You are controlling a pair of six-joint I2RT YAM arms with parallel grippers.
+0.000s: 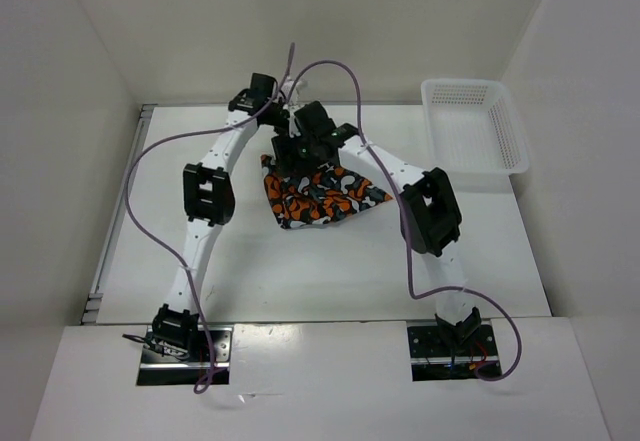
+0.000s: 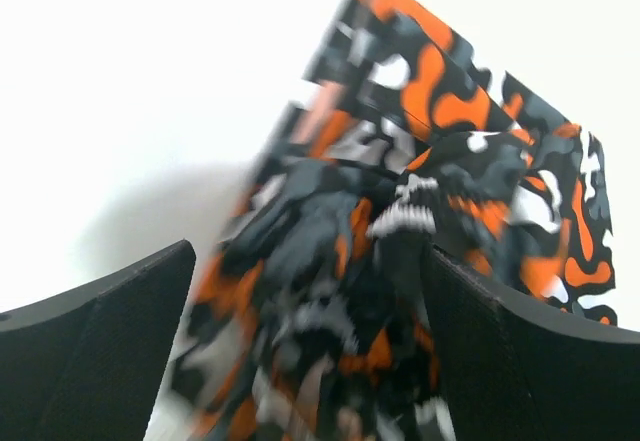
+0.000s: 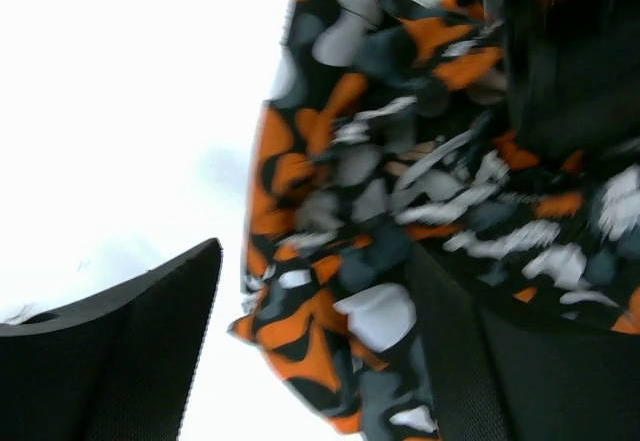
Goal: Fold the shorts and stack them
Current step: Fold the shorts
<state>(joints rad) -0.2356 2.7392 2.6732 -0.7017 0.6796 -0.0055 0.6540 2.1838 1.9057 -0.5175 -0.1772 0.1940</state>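
Note:
The shorts point(image 1: 322, 198), cloth in orange, black, grey and white blotches, lie bunched in a rough triangle on the white table point(image 1: 300, 271), at its far middle. Both grippers hang close together over the shorts' far edge. My left gripper point(image 1: 285, 151) is open, its dark fingers point(image 2: 90, 336) wide apart, and blurred cloth of the shorts point(image 2: 340, 261) hangs loose between them. My right gripper point(image 1: 320, 133) is open too, and a loose fold of the shorts point(image 3: 340, 301) sits between its fingers point(image 3: 120, 361), close against the right-hand one.
A white plastic mesh basket point(image 1: 475, 126) stands at the table's far right corner. White walls close in the table at the back and both sides. Purple cables point(image 1: 150, 161) loop over both arms.

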